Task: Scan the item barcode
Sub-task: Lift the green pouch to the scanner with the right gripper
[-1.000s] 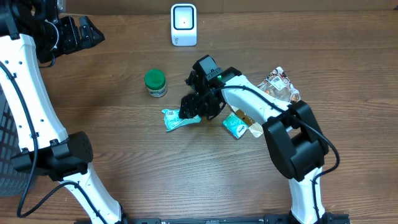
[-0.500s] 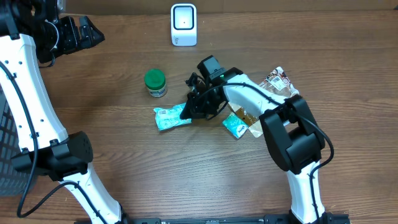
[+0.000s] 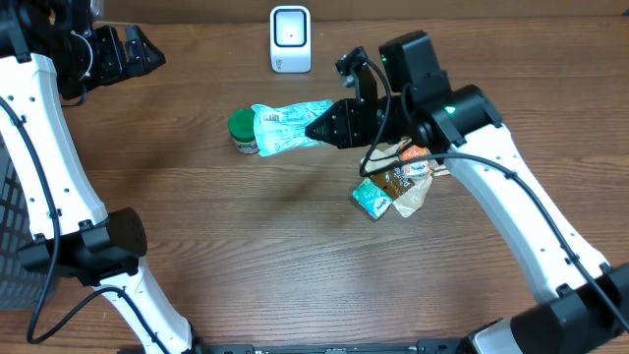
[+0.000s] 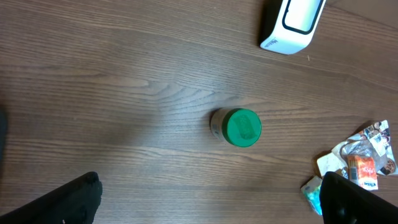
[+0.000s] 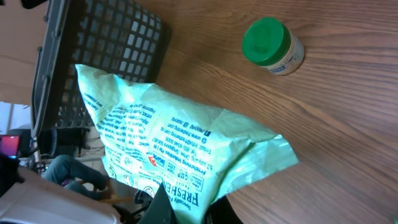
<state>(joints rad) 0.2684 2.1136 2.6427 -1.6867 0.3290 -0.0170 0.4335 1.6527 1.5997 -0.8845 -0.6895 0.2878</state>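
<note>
My right gripper (image 3: 316,130) is shut on one end of a pale green snack packet (image 3: 285,126) and holds it in the air, stretched out to the left beside the green-lidded jar (image 3: 244,132). In the right wrist view the packet (image 5: 180,149) fills the middle, printed side up, pinched between the fingers of the right gripper (image 5: 189,208). The white barcode scanner (image 3: 290,39) stands at the back of the table, beyond the packet. My left gripper (image 3: 147,54) hangs at the far left back, open and holding nothing, which also shows in the wrist view of the left gripper (image 4: 211,202).
A heap of other small packets (image 3: 393,187) lies under the right arm, and the heap (image 4: 357,165) shows in the left wrist view too. The jar (image 4: 239,127) stands upright in front of the scanner (image 4: 292,22). A dark mesh basket (image 5: 99,50) sits at the left.
The right gripper closed on the green packet lying on the table, then lifted it up and back toward the scanner. The left arm has not moved.
</note>
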